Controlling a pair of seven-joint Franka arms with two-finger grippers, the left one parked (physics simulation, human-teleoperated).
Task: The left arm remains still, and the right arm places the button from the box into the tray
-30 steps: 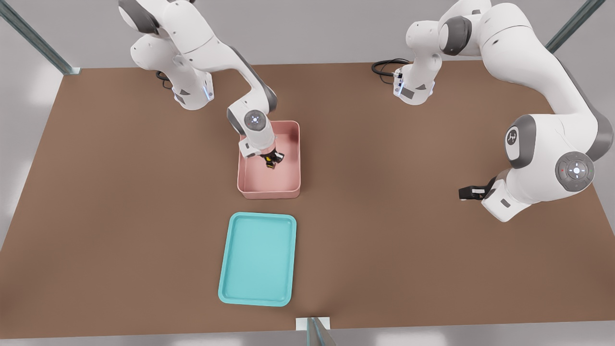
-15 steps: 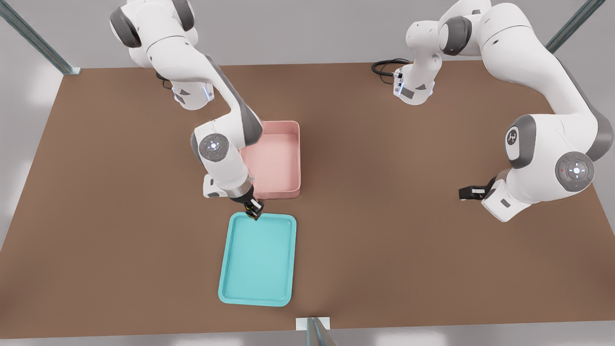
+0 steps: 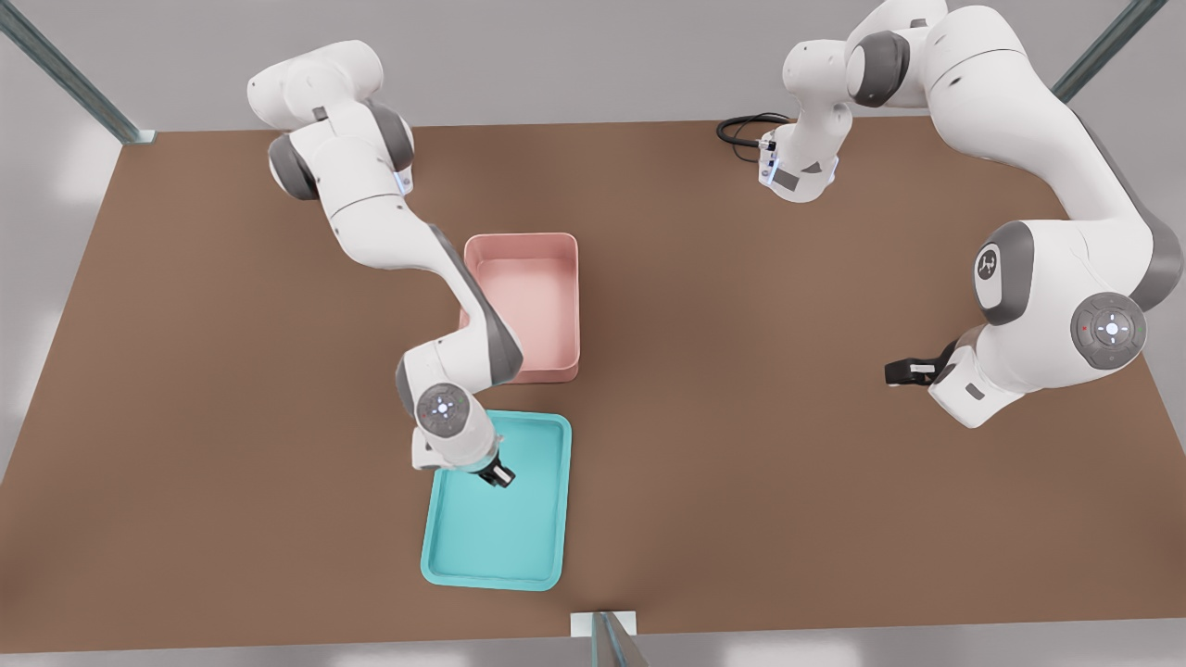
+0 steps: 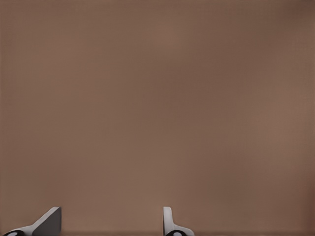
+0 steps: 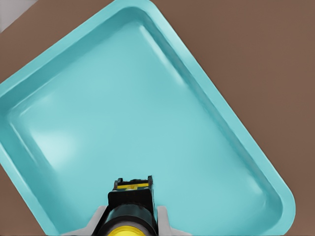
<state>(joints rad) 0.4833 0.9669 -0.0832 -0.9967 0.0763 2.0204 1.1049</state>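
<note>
My jaws [image 5: 130, 216] clamped on button [image 5: 129, 227], hovering over tray [image 3: 547, 519], near its box-side end. Second ago was still down in box [image 3: 567, 278]; carry basically done, only drop left. Box now empty. Tray floor bare, low rim, plenty room all round on surface [image 3: 741, 463].

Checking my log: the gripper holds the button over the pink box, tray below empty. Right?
Not the box. The gripper, shut on the button, is over the turquoise tray, which is empty, as the front and right wrist views show.
</note>
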